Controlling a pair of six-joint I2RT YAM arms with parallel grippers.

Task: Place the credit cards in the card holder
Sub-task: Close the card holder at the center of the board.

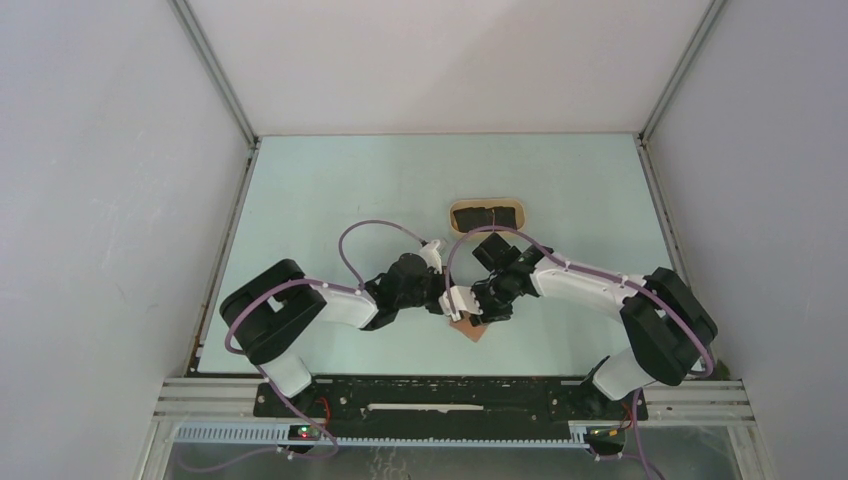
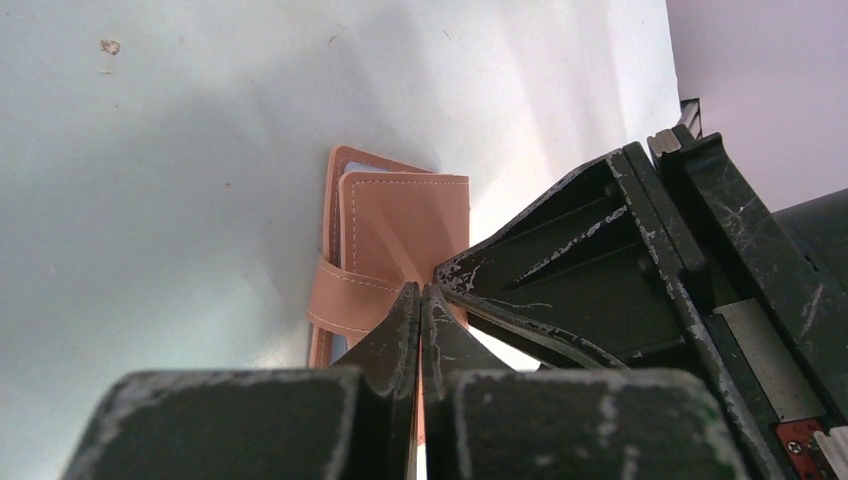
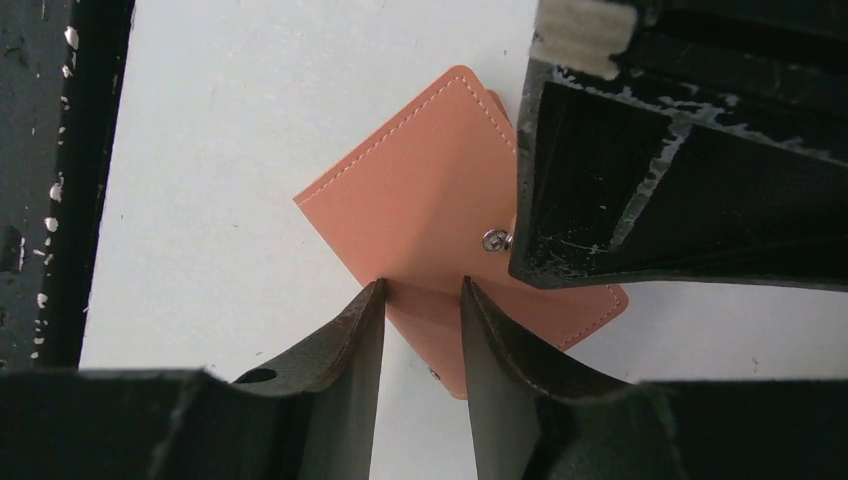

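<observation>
Left end effector (image 2: 421, 296) is clamping shut on the strap side of the reddish-brown card holder (image 2: 400, 225), apparently steadying it at the near middle of the desk (image 1: 330, 190). Right end effector (image 3: 422, 292) is straddling its flap with narrowly parted jaws, probably to pry it open for the credit cards.
</observation>
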